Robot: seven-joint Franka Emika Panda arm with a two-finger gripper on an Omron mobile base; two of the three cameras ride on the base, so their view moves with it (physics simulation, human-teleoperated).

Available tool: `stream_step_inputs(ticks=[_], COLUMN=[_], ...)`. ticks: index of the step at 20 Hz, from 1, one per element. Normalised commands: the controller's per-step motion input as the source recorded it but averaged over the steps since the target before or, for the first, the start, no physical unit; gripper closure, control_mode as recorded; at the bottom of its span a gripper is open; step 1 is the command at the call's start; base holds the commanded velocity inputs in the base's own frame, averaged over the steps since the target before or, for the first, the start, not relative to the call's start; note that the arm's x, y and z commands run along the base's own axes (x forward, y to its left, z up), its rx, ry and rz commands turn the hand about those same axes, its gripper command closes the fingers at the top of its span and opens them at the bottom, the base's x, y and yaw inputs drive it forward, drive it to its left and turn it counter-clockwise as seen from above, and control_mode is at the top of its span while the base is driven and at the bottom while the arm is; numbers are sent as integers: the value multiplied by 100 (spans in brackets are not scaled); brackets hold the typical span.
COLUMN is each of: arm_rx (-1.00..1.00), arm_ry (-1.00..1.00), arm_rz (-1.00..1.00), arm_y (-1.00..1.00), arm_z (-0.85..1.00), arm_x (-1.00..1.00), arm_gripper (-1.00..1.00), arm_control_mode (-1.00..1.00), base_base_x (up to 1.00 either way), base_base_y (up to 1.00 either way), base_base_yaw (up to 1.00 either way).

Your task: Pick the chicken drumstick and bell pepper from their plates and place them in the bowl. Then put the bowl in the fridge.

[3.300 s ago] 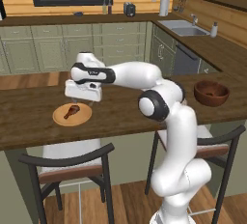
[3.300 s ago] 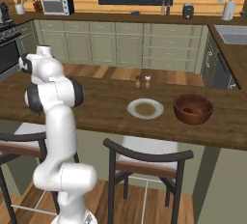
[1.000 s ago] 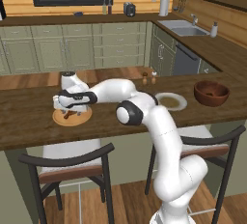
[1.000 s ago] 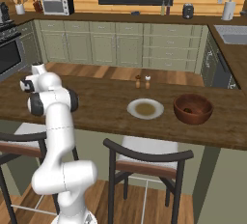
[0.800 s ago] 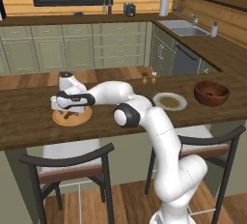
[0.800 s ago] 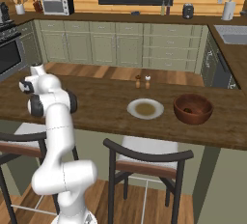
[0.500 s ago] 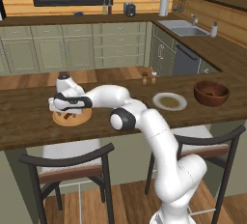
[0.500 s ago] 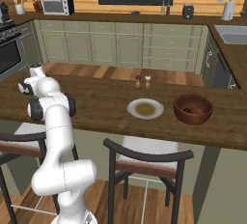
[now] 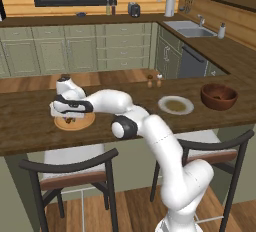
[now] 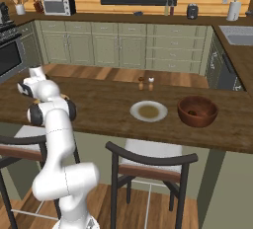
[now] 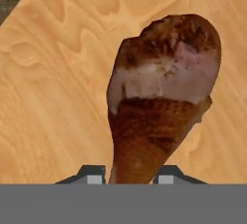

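Since the gripper point(image 11: 130, 172) sits pinched on the thin end of the chicken drumstick point(image 11: 161, 97) | drumstick lying on the tan plate point(image 11: 53, 88), far from the bowl point(image 9: 219, 96) | I'd lift straight up, slow, so it doesn't swing loose

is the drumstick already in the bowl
No, the chicken drumstick lies on the tan wooden plate between the gripper fingertips, far from the bowl.

A: drumstick point(image 11: 161, 97) status?
B: brown, lying on the tan wooden plate point(image 9: 75, 122), far left of counter.
A: the rest?
B: pale-rimmed plate point(image 9: 176, 105) mid-counter, dark bowl point(image 9: 218, 96) upright just right of it.
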Motion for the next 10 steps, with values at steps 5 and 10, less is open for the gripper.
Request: stream_step_inputs(ticks=[5, 10], arm_rx=[1, 0], arm_ry=[-2, -9], arm_rz=[0, 0], arm_y=[-33, -71], arm_z=[-7, 24], arm_x=[-74, -96], arm_gripper=[100, 100], arm_control_mode=[-100, -100], base_base_x=[0, 0], base_base_y=[0, 0], base_base_yaw=[0, 0])
